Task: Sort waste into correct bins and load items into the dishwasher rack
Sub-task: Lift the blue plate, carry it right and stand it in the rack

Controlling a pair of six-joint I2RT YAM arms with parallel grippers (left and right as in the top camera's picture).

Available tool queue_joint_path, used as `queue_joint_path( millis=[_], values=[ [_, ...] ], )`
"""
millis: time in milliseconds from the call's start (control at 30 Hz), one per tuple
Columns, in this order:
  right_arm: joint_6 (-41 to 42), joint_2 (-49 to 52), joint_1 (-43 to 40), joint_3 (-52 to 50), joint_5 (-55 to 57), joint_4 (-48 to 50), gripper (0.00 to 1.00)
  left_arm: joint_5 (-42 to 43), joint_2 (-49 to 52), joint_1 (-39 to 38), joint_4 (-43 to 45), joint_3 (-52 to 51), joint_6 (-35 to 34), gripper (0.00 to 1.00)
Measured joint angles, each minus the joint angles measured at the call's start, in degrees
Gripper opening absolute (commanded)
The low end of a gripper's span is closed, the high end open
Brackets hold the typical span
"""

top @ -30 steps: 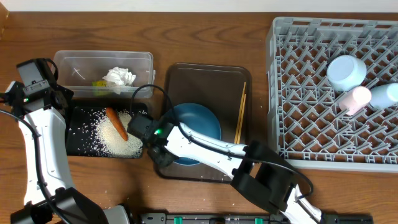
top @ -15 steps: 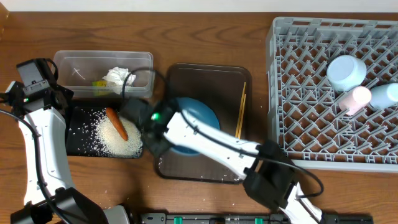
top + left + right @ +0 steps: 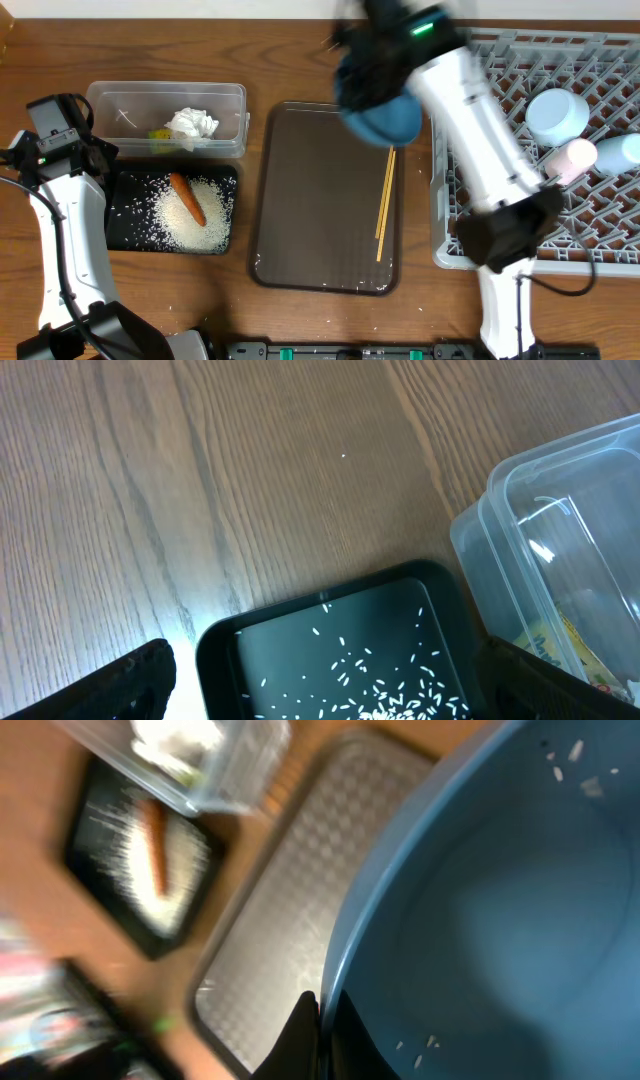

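1. A second ago the blue dish (image 3: 388,112) lay in the near left part of the serving tray (image 3: 320,200). It has since come up and now hangs over that tray's far right corner, blurred with motion.
2. The right end effector (image 3: 316,1020) is clamped shut on the dish's rim, and a few stray grains (image 3: 578,752) cling inside the dish. The right arm sprawled across the serving tray before; it now rises along the tray's right side.
3. The left end effector (image 3: 325,675) has not budged — its fingers are spread wide with nothing between them, well left of the serving tray.
4. The serving tray now carries only the chopsticks (image 3: 385,205), which lie along its right edge.
5. Just left of the serving tray, the black tray (image 3: 125,235) holds the rice (image 3: 190,222) with the carrot (image 3: 187,198) on top.
6. Beyond the black tray, the clear tub (image 3: 165,92) holds the tissue (image 3: 192,124) and the wrapper (image 3: 160,133).
7. Right of the serving tray, the rack (image 3: 445,150) holds a light-blue bowl (image 3: 557,116), a pink cup (image 3: 570,160) and a pale cup (image 3: 618,152), all on its far side from the tray.
8. The rack pegs nearest the serving tray stand bare, and a narrow strip of table (image 3: 300,60) shows on either side of the tray.
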Motion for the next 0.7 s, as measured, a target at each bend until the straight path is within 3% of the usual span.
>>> queue_joint_path(
  millis=[167,333,533,700],
  values=[
    [-10.25,0.11,-16.52,-0.02,-23.78,-1.79,0.01,-0.02,0.0,0.0,-0.02,0.0,0.0,0.97],
    [-18.03,0.11,-27.39,-0.15,-36.57,-7.52,0.01,0.0,-0.02,-0.02,0.0,0.0,0.0,0.97],
    [-27.45,0.09,-33.18,-4.02,-42.69,-11.8,0.01,-0.02,0.0,0.0,-0.02,0.0,0.0,0.97],
    [-32.48,0.09,-33.05,-12.44,-47.45,-7.87,0.01,-0.02,0.0,-0.02,0.0,0.0,-0.02,0.97]
  ],
)
